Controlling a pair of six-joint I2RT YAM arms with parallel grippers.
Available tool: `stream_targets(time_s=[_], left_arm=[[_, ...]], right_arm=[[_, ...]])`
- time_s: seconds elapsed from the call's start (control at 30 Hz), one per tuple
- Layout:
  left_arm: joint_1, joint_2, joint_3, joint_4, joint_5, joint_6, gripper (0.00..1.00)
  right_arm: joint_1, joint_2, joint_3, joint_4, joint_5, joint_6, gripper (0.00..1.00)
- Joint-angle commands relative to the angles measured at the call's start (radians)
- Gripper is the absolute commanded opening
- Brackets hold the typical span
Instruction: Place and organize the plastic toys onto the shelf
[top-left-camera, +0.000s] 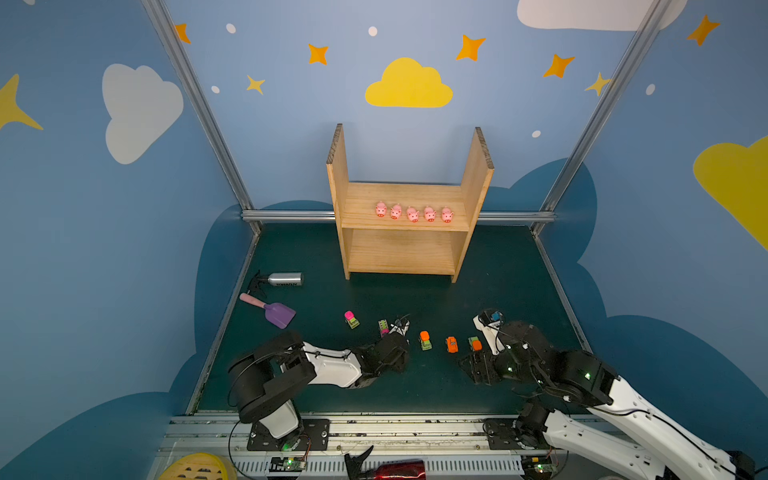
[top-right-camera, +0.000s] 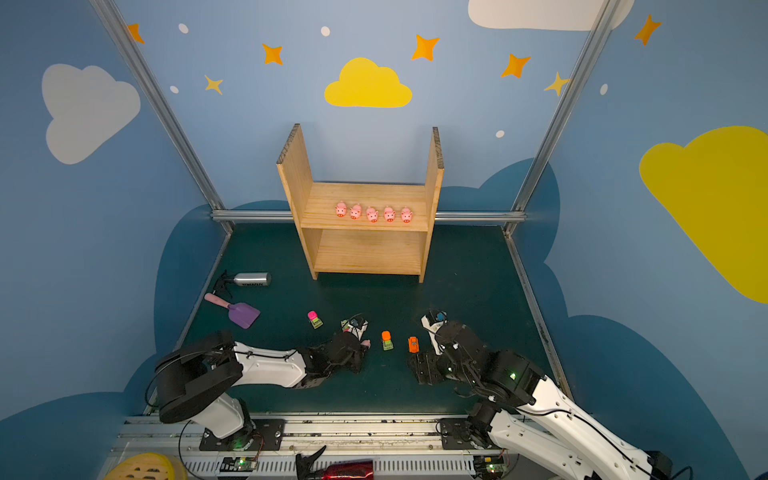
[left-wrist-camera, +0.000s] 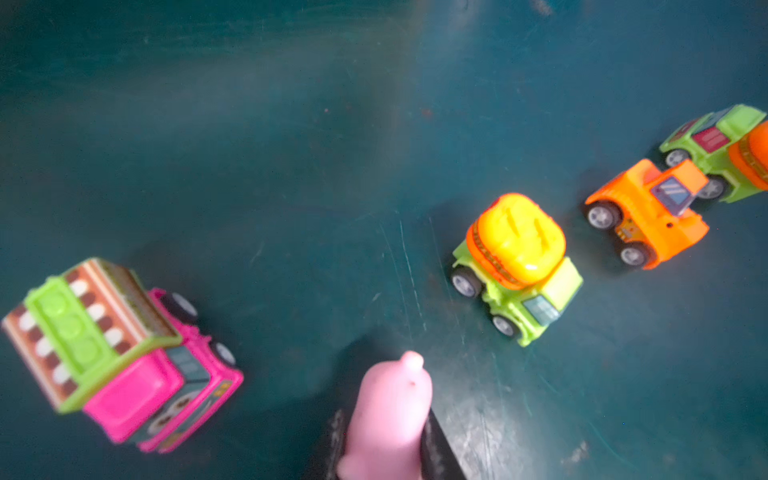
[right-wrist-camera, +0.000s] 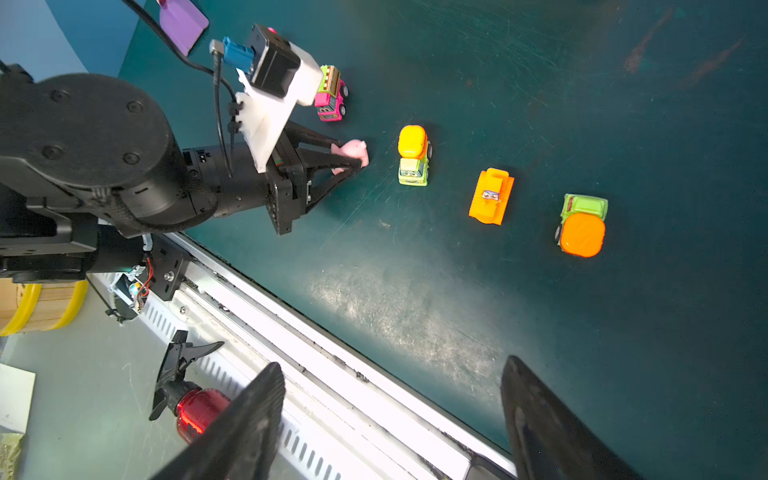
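The left fingers (left-wrist-camera: 438, 453) are clenched on a pink pig (right-wrist-camera: 353, 151), low over the dark green worktop (top-left-camera: 498, 270) near its front edge. I cannot tell whether the pig touches the surface. It sits between the pink truck (top-left-camera: 383, 327), which has a striped green top, and the lime mixer truck (top-left-camera: 424, 340), close to both. Further right in the same row stand the orange car (top-left-camera: 451, 344) and a green truck with an orange load (top-left-camera: 475, 343). At the left end, a little farther back, is a pink-and-green car (top-left-camera: 351, 319).

The right fingers (right-wrist-camera: 249, 424) are spread wide and grasp nothing. They hover just near of the rightmost truck.

The shelf (top-left-camera: 338, 174) stands at the far middle of the worktop. On its upper board five pigs (top-left-camera: 412, 214) stand in a row, snouts facing near.

At the left side a silver bottle (top-left-camera: 286, 279) lies on its side, with a purple scoop (top-left-camera: 278, 312) just near of it.
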Motion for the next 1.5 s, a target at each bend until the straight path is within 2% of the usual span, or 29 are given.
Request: stream_targets(time_s=[0.0, 0.2, 0.37, 0.53, 0.67, 0.9, 1.13, 1.47], left_arm=[[-0.011, -0.051, 0.014, -0.135, -0.023, -0.013, 0.26], [-0.014, -0.160, 0.092, -0.334, -0.092, -0.010, 0.24], [0.014, -0.240, 0.249, -0.570, -0.174, -0.002, 0.25], [0.097, -0.274, 0.464, -0.765, -0.233, 0.017, 0.25], [0.200, -0.265, 0.620, -0.821, -0.245, 0.051, 0.25], [0.362, -0.116, 0.975, -0.913, -0.197, 0.141, 0.26], [0.488, 0.106, 1.323, -1.002, -0.153, 0.144, 0.26], [0.551, 0.384, 1.745, -1.147, -0.147, 0.153, 0.27]], right_arm=[[-0.004, -0.008, -0.005, -0.008, -0.009, 0.006, 0.81], [-0.004, -0.002, 0.010, 0.010, -0.013, -0.004, 0.81], [-0.004, 0.021, 0.033, 0.030, -0.023, -0.017, 0.81], [-0.006, 0.062, 0.071, 0.062, -0.037, -0.035, 0.81], [-0.005, 0.106, 0.115, 0.078, -0.051, -0.055, 0.81], [-0.009, 0.191, 0.223, 0.067, -0.052, -0.093, 0.81], [-0.020, 0.261, 0.319, 0.049, -0.037, -0.117, 0.81], [-0.059, 0.341, 0.411, 0.029, -0.035, -0.141, 0.81]])
